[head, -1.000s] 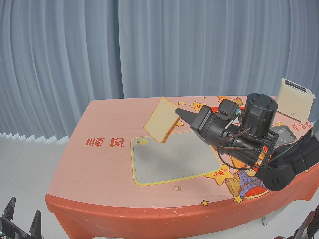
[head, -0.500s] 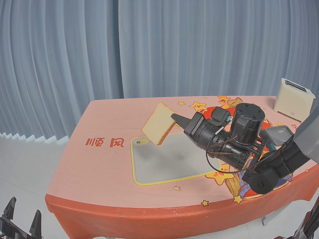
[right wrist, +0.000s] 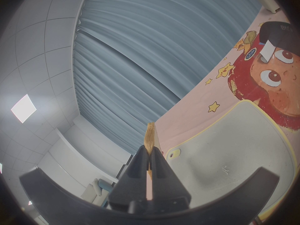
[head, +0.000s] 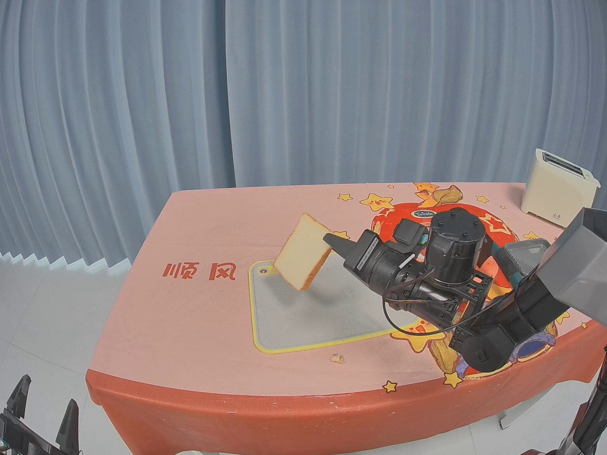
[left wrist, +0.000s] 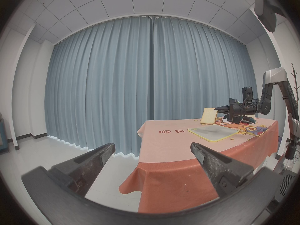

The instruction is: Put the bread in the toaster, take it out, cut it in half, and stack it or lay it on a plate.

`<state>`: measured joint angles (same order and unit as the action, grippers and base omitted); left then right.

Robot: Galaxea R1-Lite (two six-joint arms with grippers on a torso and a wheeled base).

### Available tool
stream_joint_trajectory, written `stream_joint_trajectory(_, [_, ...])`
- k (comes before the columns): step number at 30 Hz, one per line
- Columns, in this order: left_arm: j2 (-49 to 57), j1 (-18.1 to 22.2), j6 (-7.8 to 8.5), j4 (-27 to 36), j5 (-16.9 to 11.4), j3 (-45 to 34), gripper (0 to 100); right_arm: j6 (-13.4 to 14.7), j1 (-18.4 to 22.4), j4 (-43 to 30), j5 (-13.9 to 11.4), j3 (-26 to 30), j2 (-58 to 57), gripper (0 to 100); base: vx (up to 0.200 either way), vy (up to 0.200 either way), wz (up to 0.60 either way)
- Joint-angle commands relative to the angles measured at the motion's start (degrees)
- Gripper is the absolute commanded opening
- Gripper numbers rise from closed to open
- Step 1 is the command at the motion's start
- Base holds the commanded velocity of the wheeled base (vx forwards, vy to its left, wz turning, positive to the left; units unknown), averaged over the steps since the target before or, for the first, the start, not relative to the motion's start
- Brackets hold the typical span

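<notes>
Right gripper (head: 330, 242), clamped on the bread slice (head: 304, 251), has descended over the last second. The slice now hangs lower, its bottom edge close above the far left corner of the cutting board (head: 316, 314). The wrist has dropped with it and now sits further from the toaster (head: 559, 188).

The right gripper (head: 330, 240) was tapered matte black; thin black cables (head: 387, 308) looped under its round, screw-dotted housing (head: 456, 232), grey link (head: 578, 263) beyond.
</notes>
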<state>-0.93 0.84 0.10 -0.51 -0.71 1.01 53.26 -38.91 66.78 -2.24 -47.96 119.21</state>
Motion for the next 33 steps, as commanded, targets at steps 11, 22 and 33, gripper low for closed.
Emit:
stream_joint_trajectory(11, [0.93, 0.04, -0.01, -0.02, 0.0, -1.01, 100, -0.26, 1.3, -1.13, 0.05, 1.55, 1.9, 0, 0.0, 0.0, 0.0])
stream_joint_trajectory(22, [0.93, 0.04, -0.01, -0.02, 0.0, -1.01, 100, -1.93, 1.56, -1.3, -0.04, 4.98, 1.46, 0, 0.0, 0.0, 0.0])
stream_joint_trajectory(33, [0.93, 0.04, -0.01, -0.02, 0.0, -1.01, 100, -3.95, 3.4, -4.73, -0.04, 4.54, 1.02, 0, 0.0, 0.0, 0.0])
